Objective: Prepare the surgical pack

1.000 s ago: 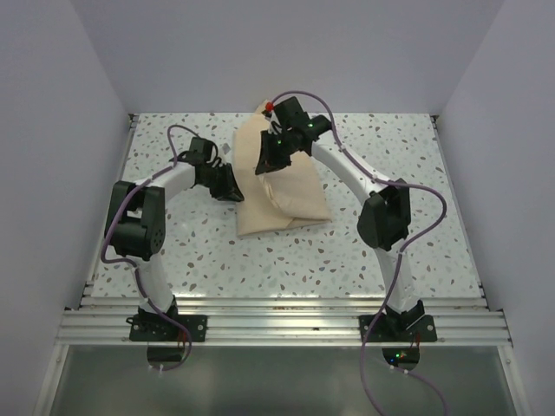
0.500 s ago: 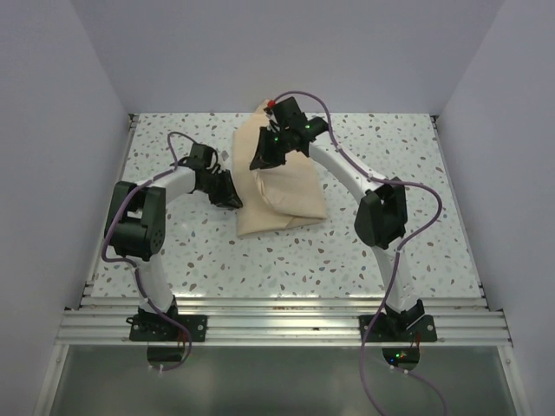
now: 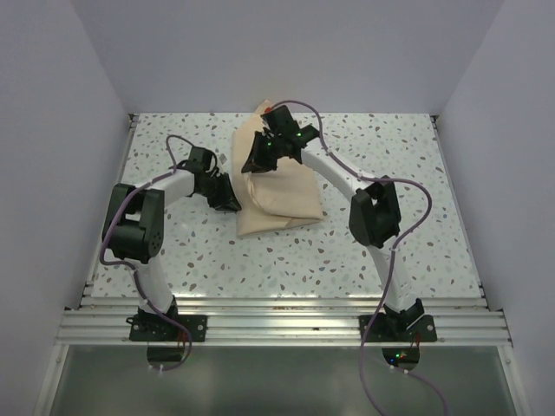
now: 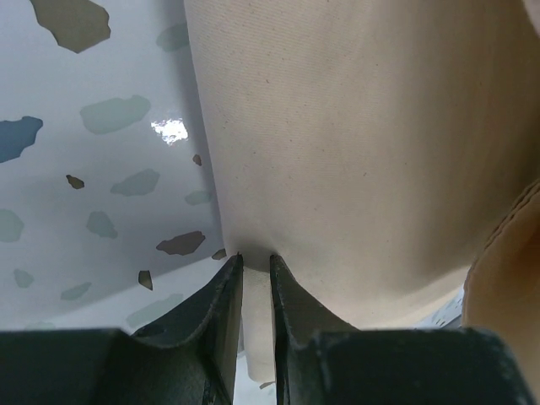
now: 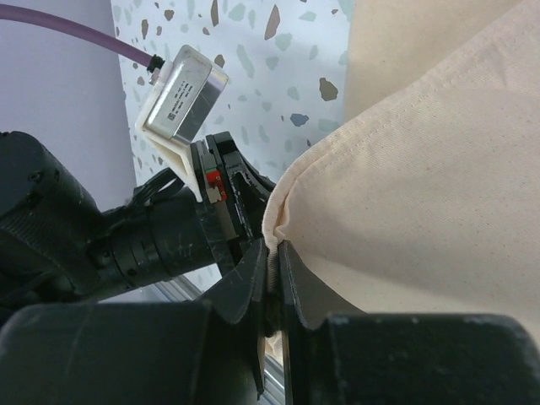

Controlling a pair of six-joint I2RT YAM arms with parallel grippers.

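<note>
Right end effector [image 5: 272,249], clamped on a flap of the tan cloth surgical pack [image 3: 282,204], has pulled it further left. Left end effector [image 4: 256,261] rests part open at the pack's left edge, mid speckled white table [image 3: 408,165]. Fold is advancing.

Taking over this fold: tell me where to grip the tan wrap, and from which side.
Pinch the surgical pack by the free left end of its raised flap, coming in from the right, as the right gripper does: thin cloth, only edges can be pinched.
</note>
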